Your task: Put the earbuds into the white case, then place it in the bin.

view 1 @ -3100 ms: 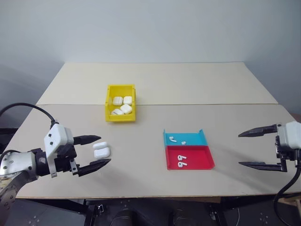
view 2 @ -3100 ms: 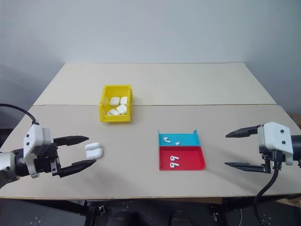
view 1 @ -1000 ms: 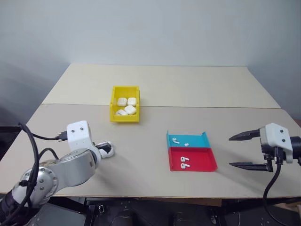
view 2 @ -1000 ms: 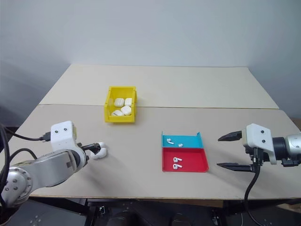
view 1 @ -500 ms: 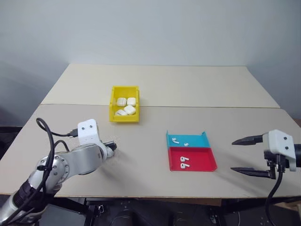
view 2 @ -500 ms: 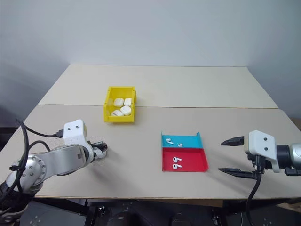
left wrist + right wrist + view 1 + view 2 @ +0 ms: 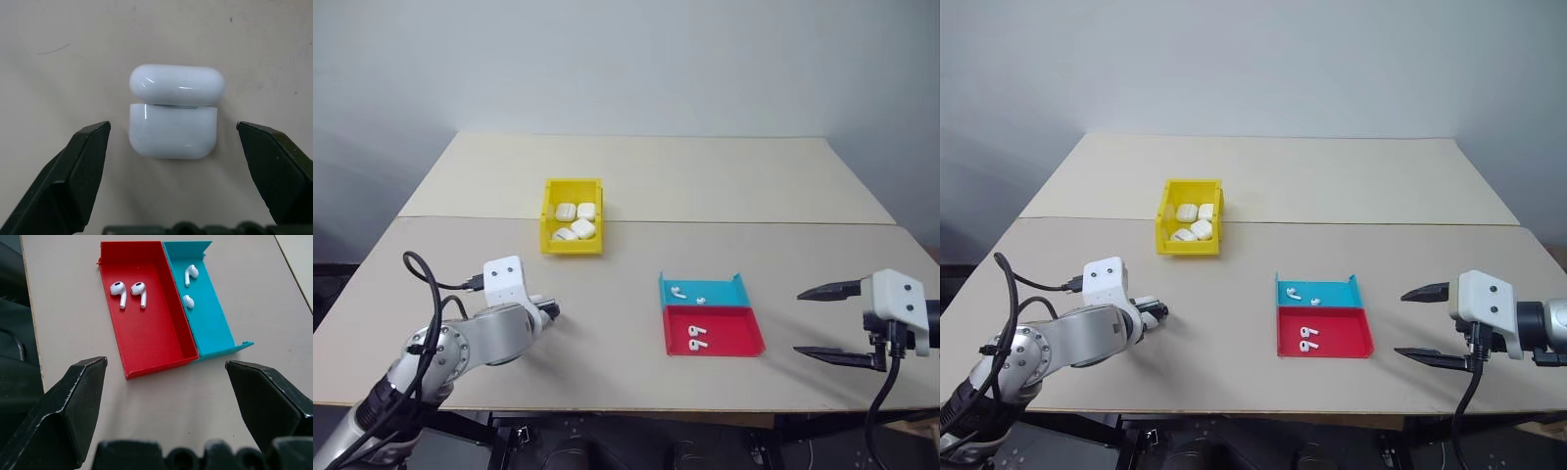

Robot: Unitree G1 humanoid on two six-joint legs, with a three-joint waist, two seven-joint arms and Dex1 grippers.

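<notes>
The white case (image 7: 172, 128) lies on the table with its lid (image 7: 177, 84) swung open. My left gripper (image 7: 172, 125) is open and points down at it, one black finger on either side, not touching. From the head views the left gripper (image 7: 548, 311) covers most of the case. Two earbuds (image 7: 131, 291) lie in the red tray (image 7: 744, 338) and two more earbuds (image 7: 188, 284) in the teal tray (image 7: 724, 294). My right gripper (image 7: 798, 321) hangs open to the right of both trays, holding nothing. The yellow bin (image 7: 573, 247) stands farther back on the left.
Several white cases (image 7: 576, 223) lie inside the bin. The two trays sit side by side, touching, right of the table's middle. A seam (image 7: 754, 223) runs across the tabletop under the bin.
My left hand has turned downward and closed in over the white case, so the head views have lost most of it. The right gripper has stayed about where it was, still open.
</notes>
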